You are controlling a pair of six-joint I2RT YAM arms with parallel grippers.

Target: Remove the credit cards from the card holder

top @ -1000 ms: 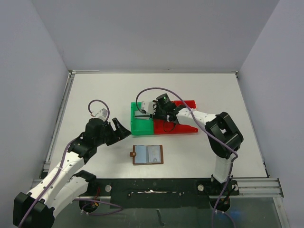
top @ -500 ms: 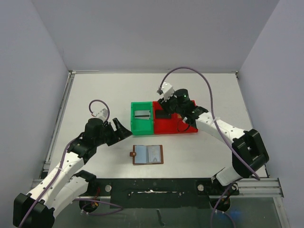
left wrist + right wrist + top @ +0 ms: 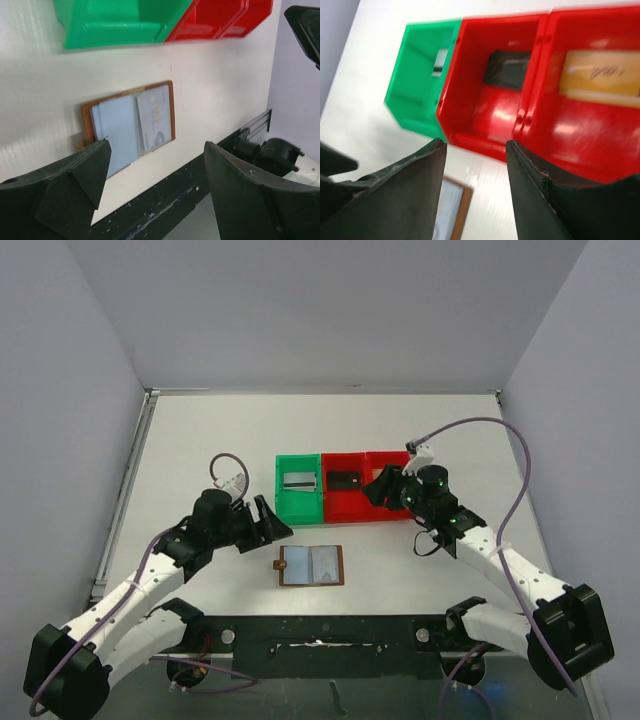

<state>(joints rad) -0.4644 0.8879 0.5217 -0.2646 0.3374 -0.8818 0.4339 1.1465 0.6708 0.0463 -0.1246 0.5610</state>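
Lying open, card holder point(image 3: 311, 565), near table point(image 3: 200, 440) edge

We see the brown card holder point(image 3: 311, 565) lying open and flat on the white worktop point(image 3: 200, 440). In it sit a pale blue card point(image 3: 116, 131) and a grey-white card point(image 3: 154, 118), side by side. A grey card point(image 3: 299, 480) lies in the green bin point(image 3: 285, 502). A black card point(image 3: 344, 480) and a yellow card point(image 3: 600, 71) lie in the red bins point(image 3: 345, 504).

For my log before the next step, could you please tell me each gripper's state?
Left gripper: open, empty.
Right gripper: open, empty.
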